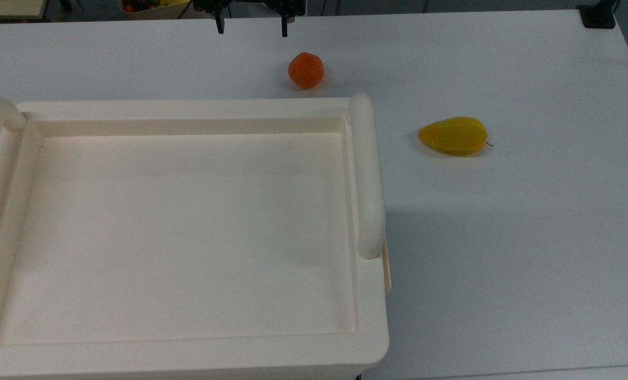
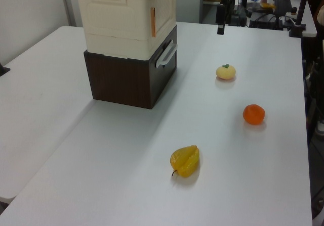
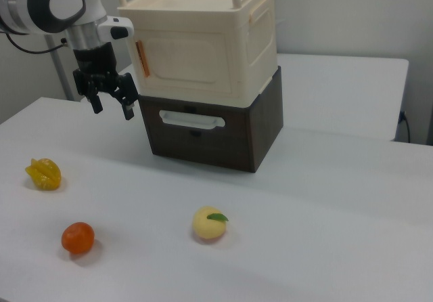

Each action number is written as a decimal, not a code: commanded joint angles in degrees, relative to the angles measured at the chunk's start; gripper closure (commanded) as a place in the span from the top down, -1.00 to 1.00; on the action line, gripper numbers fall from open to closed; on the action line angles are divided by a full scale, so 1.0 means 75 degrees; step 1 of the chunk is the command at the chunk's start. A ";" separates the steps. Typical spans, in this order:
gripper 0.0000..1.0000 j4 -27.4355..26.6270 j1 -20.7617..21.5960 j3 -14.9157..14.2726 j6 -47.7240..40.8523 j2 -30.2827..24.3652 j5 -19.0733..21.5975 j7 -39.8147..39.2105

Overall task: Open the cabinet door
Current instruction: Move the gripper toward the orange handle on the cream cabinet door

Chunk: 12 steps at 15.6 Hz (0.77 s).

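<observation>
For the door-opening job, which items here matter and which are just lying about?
Job: cabinet door, shut; cream cabinet; gripper, open, apart from the door.

Lying about: orange fruit; yellow starfruit; pale peach; dark drawer box under the cabinet.

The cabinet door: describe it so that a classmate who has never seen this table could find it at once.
Find the cream cabinet stacked on a dark brown box on the white table. The cabinet door is the flat cream panel on the cabinet's front face, above the brown box's white handle. Unlike the plain side walls, it has an orange strip on the edge nearest the open gripper.
</observation>
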 commanded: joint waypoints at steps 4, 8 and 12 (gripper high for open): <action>1.00 0.0042 -0.0013 -0.0079 0.0078 0.0041 0.0115 -0.0029; 1.00 0.0089 -0.0118 -0.0079 0.0101 0.0157 0.0162 -0.0041; 1.00 0.0814 -0.0060 -0.0008 0.0252 0.0427 0.0174 -0.0029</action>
